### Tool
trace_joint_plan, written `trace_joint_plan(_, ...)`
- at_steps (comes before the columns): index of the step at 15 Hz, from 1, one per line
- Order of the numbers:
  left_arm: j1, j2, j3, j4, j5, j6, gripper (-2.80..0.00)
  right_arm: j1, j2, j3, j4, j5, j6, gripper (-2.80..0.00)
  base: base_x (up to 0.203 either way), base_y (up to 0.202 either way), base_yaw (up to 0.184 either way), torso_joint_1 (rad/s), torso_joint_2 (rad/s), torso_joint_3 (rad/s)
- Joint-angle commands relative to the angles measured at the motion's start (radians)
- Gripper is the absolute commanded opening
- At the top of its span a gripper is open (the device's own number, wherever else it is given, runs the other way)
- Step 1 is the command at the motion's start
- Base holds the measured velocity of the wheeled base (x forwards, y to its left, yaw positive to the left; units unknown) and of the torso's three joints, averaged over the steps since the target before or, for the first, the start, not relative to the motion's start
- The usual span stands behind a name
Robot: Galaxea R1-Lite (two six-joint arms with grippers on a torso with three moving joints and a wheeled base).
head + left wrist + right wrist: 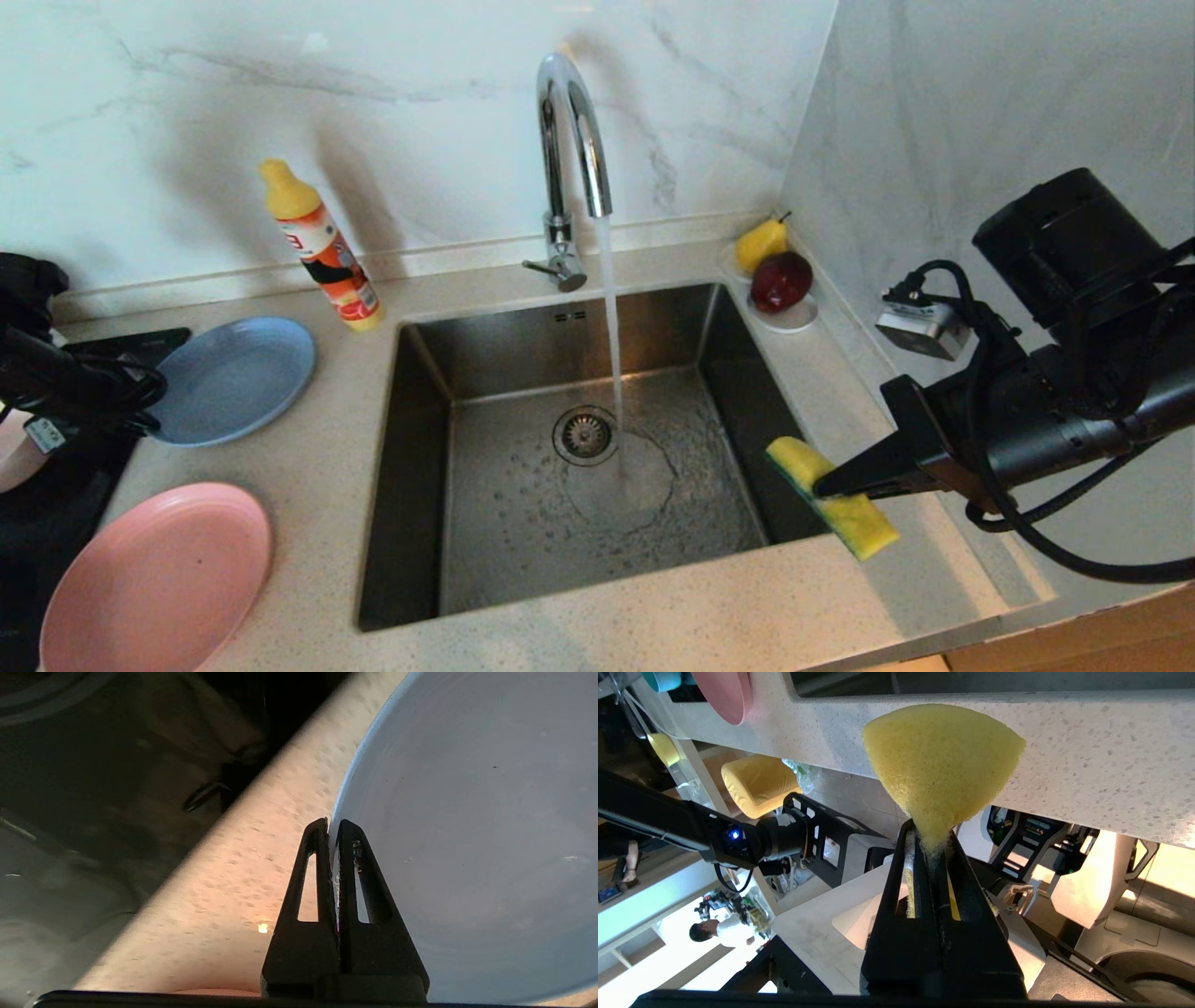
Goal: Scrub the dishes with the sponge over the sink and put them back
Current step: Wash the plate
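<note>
The blue-grey plate point(233, 378) lies on the counter left of the sink point(485, 345). My left gripper point(154, 425) is shut on the plate's left rim. In the left wrist view the rim sits pinched between the two fingers point(331, 828) and the plate point(467, 835) fills the right side. The pink plate point(154, 579) lies nearer, at the counter's front left. My right gripper point(822, 487) is shut on the yellow sponge point(831, 495), held over the sink's right edge. The sponge point(943, 760) bulges out past the right gripper point(930, 833).
Water runs from the faucet point(569, 159) into the basin beside the drain point(584, 434). A detergent bottle point(322, 247) stands at the back left. A white saucer point(794, 319) with a pear and an apple sits in the back right corner. A marble wall rises on the right.
</note>
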Motion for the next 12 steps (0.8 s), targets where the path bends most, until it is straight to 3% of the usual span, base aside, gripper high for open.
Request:
trace_joint_plan(1,0.029,-0.025,-0.007,0.003,-0.001,0.000,-2.80,0.000,-0.002,0.000,0.004,0.002,0.003,-2.80,0.000,0.000,0.000,0.000,0.00,0.000)
trace_joint_plan(12,0.128,-0.273,-0.009,0.035,-0.006,0.004,-2.80,0.012,-0.009,0.000,0.007,0.004,0.004,-2.80,0.000,0.000,0.000,0.000,0.00,0.000)
